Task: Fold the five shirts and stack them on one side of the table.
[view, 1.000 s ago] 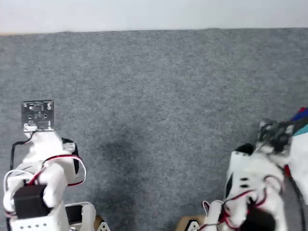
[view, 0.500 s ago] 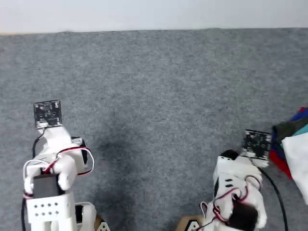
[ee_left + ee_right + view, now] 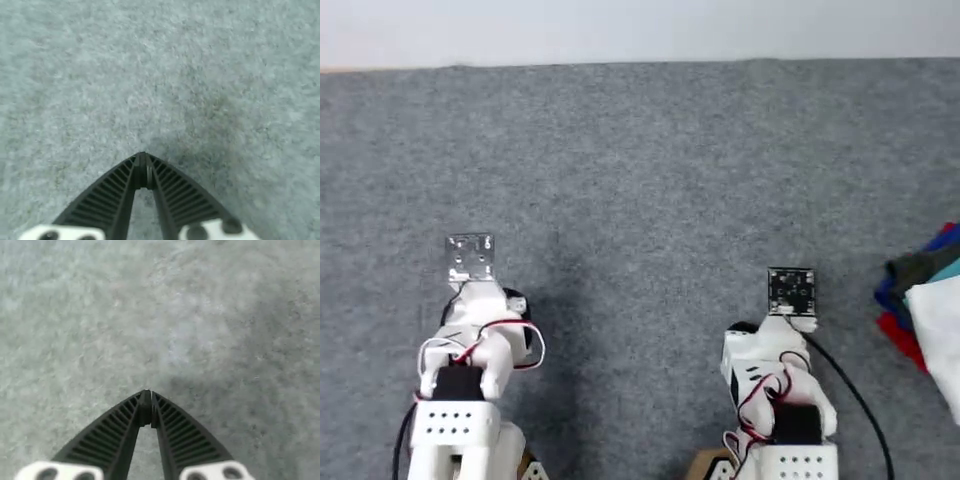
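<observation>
**Both arms drawn back, shirts heaped at the mat's edge**

The grey felt mat (image 3: 650, 170) covered the table. Both white jointed arms with red and black wiring were folded back at the mat's near edge. The left arm (image 3: 470, 345) sat toward the mat's left side and the right arm (image 3: 778, 375) right of the mat's middle, each wrist tipped down toward the felt. The pile of white, teal, dark grey, blue and red cloth shirts (image 3: 925, 300) lay at the mat's right edge, partly cut off by the high view. The black ribbed left gripper (image 3: 144, 169) pointed at the mat with its tips pressed together, and so did the matching right gripper (image 3: 148, 406).
</observation>
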Controlling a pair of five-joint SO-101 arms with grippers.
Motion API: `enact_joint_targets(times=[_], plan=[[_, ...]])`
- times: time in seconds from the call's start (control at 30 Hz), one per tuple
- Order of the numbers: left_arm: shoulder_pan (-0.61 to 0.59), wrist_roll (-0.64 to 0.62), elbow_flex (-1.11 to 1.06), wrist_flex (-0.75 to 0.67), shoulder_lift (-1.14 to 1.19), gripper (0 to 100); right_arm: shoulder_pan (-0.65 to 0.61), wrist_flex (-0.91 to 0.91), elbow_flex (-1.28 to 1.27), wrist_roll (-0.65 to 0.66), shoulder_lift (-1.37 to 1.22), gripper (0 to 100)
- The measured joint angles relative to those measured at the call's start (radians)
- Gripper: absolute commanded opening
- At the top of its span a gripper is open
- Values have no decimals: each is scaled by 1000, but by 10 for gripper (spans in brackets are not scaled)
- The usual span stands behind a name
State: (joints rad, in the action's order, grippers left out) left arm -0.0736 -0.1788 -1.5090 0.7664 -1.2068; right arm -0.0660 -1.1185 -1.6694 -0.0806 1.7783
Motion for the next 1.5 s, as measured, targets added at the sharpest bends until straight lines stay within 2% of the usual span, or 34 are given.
enact_joint_targets(times=[0.27,0.53,1.5], plan=[[5,57,-75,-66,0,2,-9,2,0,0,0,9],[5,153,-109,-100,0,2,-5,-146,0,-5,0,9],[5,160,-109,-109,0,3,-3,-166,0,-5,0,9]])
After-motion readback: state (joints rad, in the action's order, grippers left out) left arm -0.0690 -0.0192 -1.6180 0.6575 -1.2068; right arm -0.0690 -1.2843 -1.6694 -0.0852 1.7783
